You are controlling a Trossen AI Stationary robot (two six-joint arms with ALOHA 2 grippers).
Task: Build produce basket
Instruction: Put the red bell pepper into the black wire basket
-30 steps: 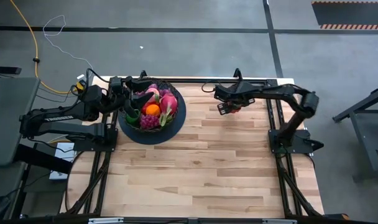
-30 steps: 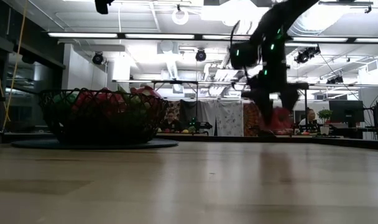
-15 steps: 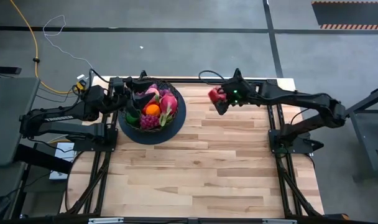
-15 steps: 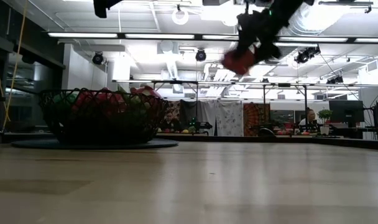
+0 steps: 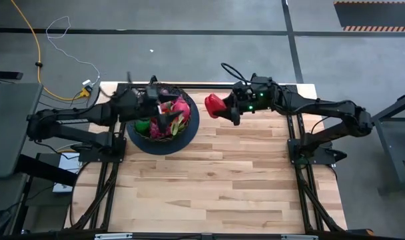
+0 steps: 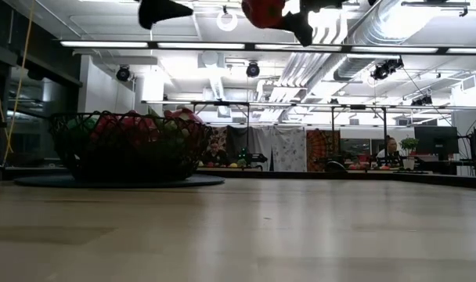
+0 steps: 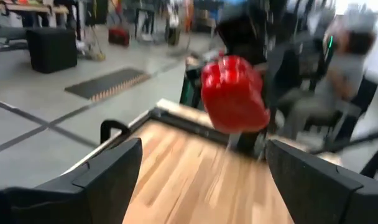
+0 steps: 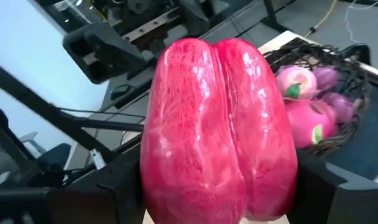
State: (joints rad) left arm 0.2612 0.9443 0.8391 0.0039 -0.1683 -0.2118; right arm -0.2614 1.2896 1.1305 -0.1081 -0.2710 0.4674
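High view: red pepper [image 5: 215, 105] in R gripper [image 5: 228, 109] jaws.

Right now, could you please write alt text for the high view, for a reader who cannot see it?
The right gripper holds a glossy red toy pepper in the air, just right of the round black wire-mesh basket, which is already heaped with pink, purple and green toy produce. The left gripper hovers over the basket, jaws open, above a pale wooden table.

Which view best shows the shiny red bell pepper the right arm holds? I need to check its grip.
The right wrist view: the shiny red bell pepper fills it, clamped by the right gripper. The left wrist view shows it blurred, the high view small, the low view cropped.
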